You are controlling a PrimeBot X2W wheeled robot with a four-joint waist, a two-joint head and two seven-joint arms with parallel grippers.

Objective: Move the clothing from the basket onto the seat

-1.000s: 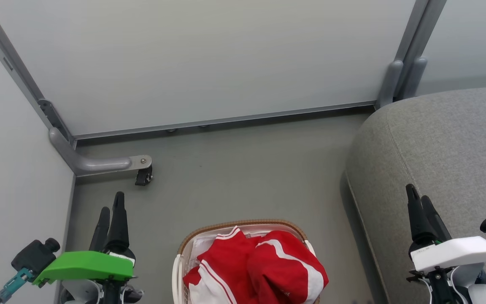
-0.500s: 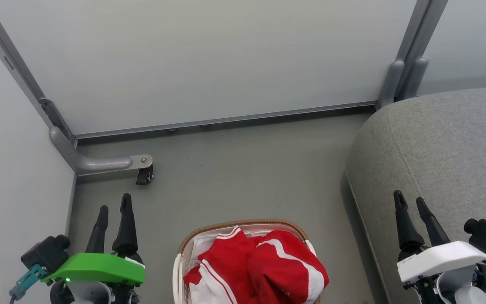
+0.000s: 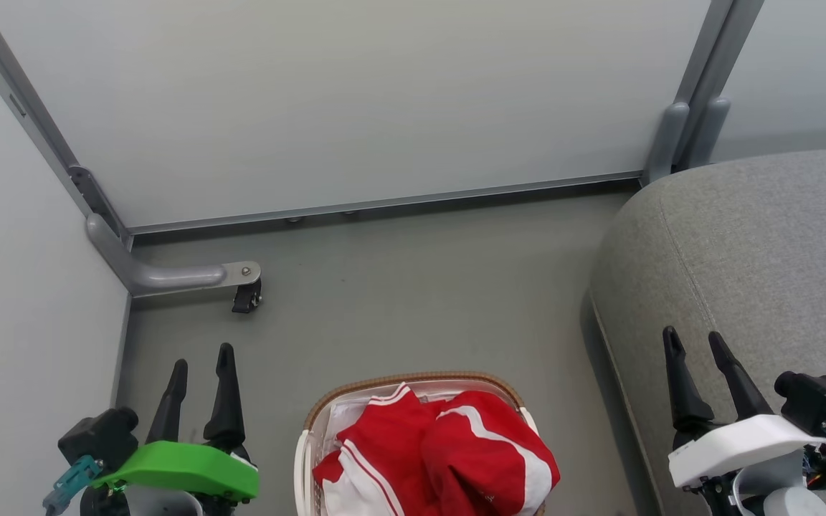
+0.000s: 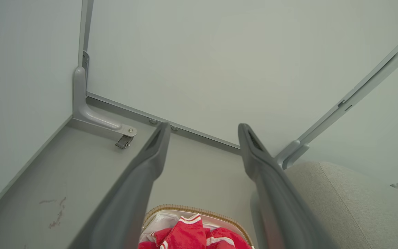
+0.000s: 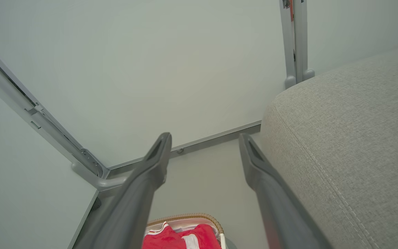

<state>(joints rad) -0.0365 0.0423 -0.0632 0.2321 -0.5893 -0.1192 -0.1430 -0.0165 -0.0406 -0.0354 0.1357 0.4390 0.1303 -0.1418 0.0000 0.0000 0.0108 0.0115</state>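
Left claw (image 3: 203, 358), at the lower left of the head view, stands open and empty. Its two dark fingers (image 3: 225, 387) point up the frame with a plain gap between them, above the grey floor (image 3: 413, 287). A green cover (image 3: 176, 469) lies across its base. Right claw (image 3: 692, 335), at the lower right, is spread just as wide and holds nothing. It carries a white cover (image 3: 736, 448) and shows against the front edge of the seat (image 3: 764, 244).

The clothing (image 3: 434, 451) is in the basket (image 3: 413, 377), at the bottom centre of the frame, between the two claws and touched by neither. It is a heap of red cloth with white stripes and white panels, piled above the brown woven rim. A bit of white liner (image 3: 345, 416) shows at the upper left inside the basket. The basket stands on the floor, and its lower part is cut off by the bottom edge.

The seat is a large grey upholstered cushion with a rounded corner and a stitched seam. It takes up the right side of the frame, near the basket with a strip of floor between them.

A pale wall panel (image 3: 348, 100) spans the top of the frame. At the middle left a grey metal foot (image 3: 169, 276) with a small black castor (image 3: 246, 297) rests on the floor.

In the left wrist view the basket and clothing sit at the bottom centre between the spread fingers, the seat at the lower right, and faint reddish marks (image 4: 55, 212) on the floor at the lower left. In the right wrist view the seat is at the right, with the basket at the bottom centre.
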